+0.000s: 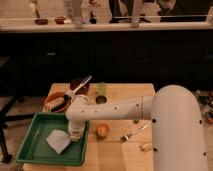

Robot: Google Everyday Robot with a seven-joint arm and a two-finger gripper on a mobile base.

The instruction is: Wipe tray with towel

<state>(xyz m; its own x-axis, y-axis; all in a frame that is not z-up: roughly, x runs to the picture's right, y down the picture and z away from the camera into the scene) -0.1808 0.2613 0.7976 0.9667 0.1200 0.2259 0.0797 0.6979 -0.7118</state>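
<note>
Over the tray (35, 150), your gripper (75, 136) meets the towel (58, 141); grip state unclear, so it may slide off.

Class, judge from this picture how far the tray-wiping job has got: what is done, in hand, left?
Done: the towel lies inside the green tray. In hand: the hand is down in the tray at the towel's right edge. Left: most of the tray floor lies uncovered, so the wiping strokes, already under way, seem unfinished.
</note>
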